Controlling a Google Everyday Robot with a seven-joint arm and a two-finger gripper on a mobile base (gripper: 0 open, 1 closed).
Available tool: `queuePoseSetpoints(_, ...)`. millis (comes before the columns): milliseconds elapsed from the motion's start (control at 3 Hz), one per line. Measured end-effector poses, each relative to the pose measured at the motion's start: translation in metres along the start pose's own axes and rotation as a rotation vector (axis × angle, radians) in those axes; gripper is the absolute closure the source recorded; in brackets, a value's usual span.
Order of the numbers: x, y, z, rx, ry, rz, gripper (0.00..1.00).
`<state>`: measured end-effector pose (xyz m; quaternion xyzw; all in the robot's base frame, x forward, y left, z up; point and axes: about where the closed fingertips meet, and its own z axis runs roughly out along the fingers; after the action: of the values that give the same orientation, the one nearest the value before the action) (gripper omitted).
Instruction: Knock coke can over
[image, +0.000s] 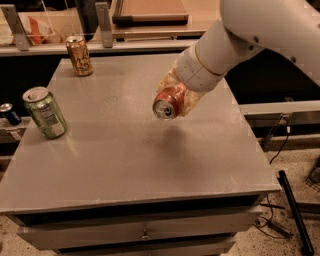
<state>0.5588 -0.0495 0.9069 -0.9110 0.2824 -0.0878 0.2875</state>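
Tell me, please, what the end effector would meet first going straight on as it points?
Likely the bare table below-left of the end effector, with the gripped coke can touching first; the green can looks off that line, though depth is unclear.

Dim, warm overhead light; the gripper (176, 100) holding a red-orange aluminium coke can (165, 107) above the grey metal table (115, 170) casts a soft shadow beneath.

Grey metal table (125, 165) with a drawer (100, 234) on speckled floor (272, 242), wooden shelf (150, 31) behind.
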Motion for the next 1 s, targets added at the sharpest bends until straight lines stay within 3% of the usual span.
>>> queuePoseSetpoints(333, -0.008, 0.005, 0.022, -0.092, 0.08, -0.098, 1.0)
queuePoseSetpoints(667, -0.013, 0.007, 0.039, -0.153, 0.113, -0.148, 1.0)
queuePoseSetpoints(1000, -0.016, 0.008, 0.05, -0.201, 0.126, -0.168, 0.82)
